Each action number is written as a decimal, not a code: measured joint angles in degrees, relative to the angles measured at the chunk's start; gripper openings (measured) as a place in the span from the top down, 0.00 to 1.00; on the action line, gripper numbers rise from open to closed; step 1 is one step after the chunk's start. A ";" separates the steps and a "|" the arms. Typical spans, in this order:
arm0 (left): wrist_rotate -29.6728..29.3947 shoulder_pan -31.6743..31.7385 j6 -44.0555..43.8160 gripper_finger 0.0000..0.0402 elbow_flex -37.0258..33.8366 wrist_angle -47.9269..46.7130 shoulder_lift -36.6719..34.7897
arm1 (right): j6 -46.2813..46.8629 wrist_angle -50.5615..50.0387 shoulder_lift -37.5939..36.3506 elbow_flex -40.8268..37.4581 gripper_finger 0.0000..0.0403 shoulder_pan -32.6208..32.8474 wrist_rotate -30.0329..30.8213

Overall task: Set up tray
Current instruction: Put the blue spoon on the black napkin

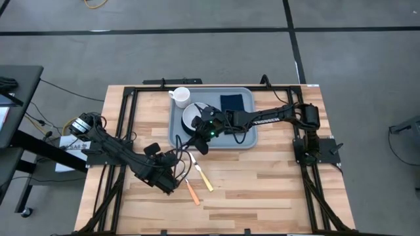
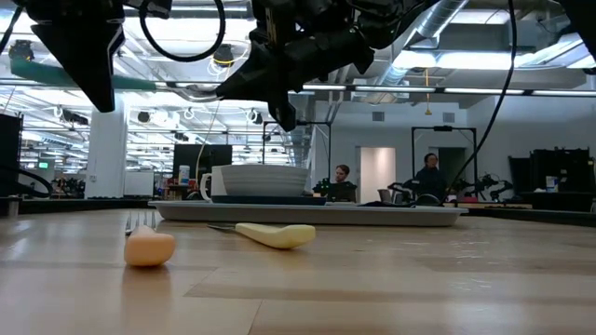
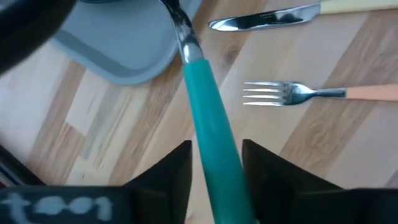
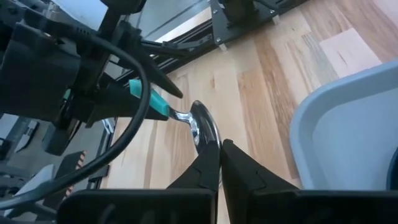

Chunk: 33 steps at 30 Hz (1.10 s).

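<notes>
A spoon with a teal handle (image 3: pixel 211 124) hangs in the air over the wood, just off the near left corner of the light grey-blue tray (image 1: pixel 244 141). My right gripper (image 4: pixel 221 146) reaches from the tray side and is shut on the spoon's metal bowl (image 4: pixel 202 124). My left gripper (image 3: pixel 216 144) is open, with one finger on each side of the teal handle. On the tray stand a white mug (image 1: pixel 180 96) and a white bowl (image 1: pixel 191 117), and a dark navy napkin (image 1: pixel 231 103) lies there. My right gripper pinches the spoon's bowl (image 4: pixel 205 134) between its two fingertips, coming slanting down from the table's right side. The spoon is lifted clear of the table, and its handle (image 4: pixel 149 101) points away toward the left gripper. My left gripper's fingers (image 3: pixel 177 171) flank the handle; whether they touch it I cannot tell.
A fork with an orange handle (image 1: pixel 192 191) and a knife with a pale yellow handle (image 1: pixel 204 181) lie on the wood near the left gripper. Bare table stretches to the near right. People sit in the room beyond the table (image 2: pixel 341 182).
</notes>
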 joint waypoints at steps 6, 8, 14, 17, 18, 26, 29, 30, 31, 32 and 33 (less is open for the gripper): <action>-0.24 0.00 -0.24 0.56 0.00 -0.03 0.00 | -0.19 -0.36 0.00 0.00 1.00 -0.03 -0.17; -0.26 0.00 -0.39 0.54 0.00 -0.01 0.00 | -0.31 -1.01 -0.01 0.00 1.00 -0.32 -0.23; -0.33 -0.07 -1.62 0.53 0.00 -0.05 0.00 | -1.79 -5.14 -0.61 0.09 1.00 -1.46 -0.35; -0.38 -0.07 -1.67 0.53 0.00 -0.05 0.00 | -2.70 -7.50 -1.21 0.09 1.00 -2.03 -0.23; -0.52 -0.07 -1.81 0.53 0.00 -0.05 0.00 | -2.90 -8.33 -1.33 0.11 1.00 -2.06 -0.03; -1.10 -0.08 -1.97 0.53 0.00 -0.03 0.00 | -5.10 -16.43 -3.44 -0.02 1.00 -2.12 1.16; -0.83 -0.23 -1.92 0.53 -0.02 -0.23 0.00 | -6.28 -18.05 -5.75 0.09 1.00 -2.14 3.71; -0.82 -0.40 -1.92 0.53 -0.04 -0.30 0.00 | -6.73 -19.25 -6.63 0.07 1.00 -2.14 4.66; -0.84 -0.66 -1.92 0.53 -0.04 -0.40 0.00 | -7.11 -19.66 -7.47 0.07 1.00 -2.12 5.63; -0.85 -0.94 -1.92 0.53 -0.04 -0.43 0.00 | -7.40 -20.79 -8.56 0.07 1.00 -2.12 6.82; -0.87 -1.21 -1.92 0.53 -0.04 -0.54 0.00 | -7.62 -22.34 -9.79 0.07 1.00 -2.12 7.90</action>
